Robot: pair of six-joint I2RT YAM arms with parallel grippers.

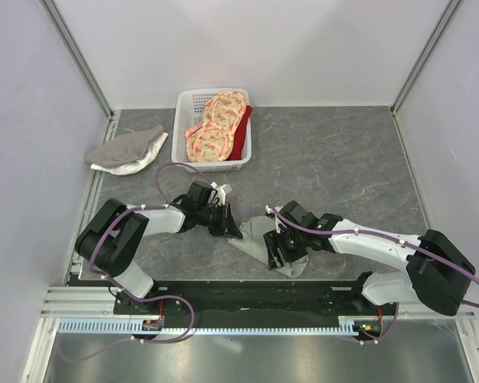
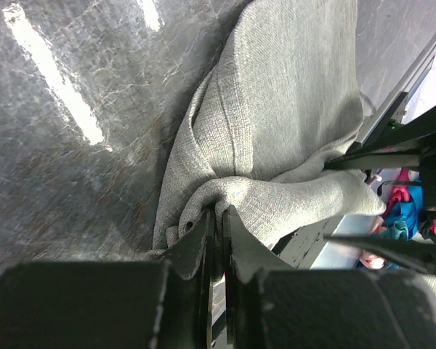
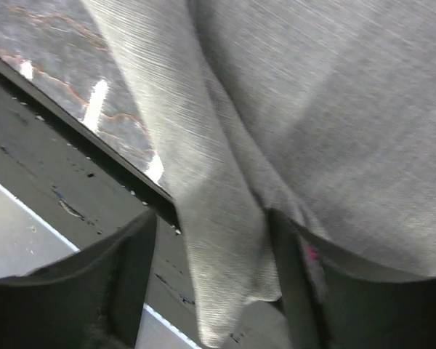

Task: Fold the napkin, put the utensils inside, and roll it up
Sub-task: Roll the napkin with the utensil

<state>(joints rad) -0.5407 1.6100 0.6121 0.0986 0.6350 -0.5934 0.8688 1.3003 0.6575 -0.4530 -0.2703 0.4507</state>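
Left gripper (image 2: 219, 218) is clamped on a bunched edge of the napkin (image 2: 291, 109), which spreads ahead of it; right gripper (image 3: 211, 247) has jaws apart, a napkin fold hanging loose between them

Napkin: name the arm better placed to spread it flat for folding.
Left, probably. The left gripper is shut on a bunched edge of the napkin, so it can pull at once; the right gripper stands open around a loose fold, gripping nothing.

White basket (image 1: 180, 134), patterned cloths (image 1: 215, 128), grey-white cloth (image 1: 128, 150)
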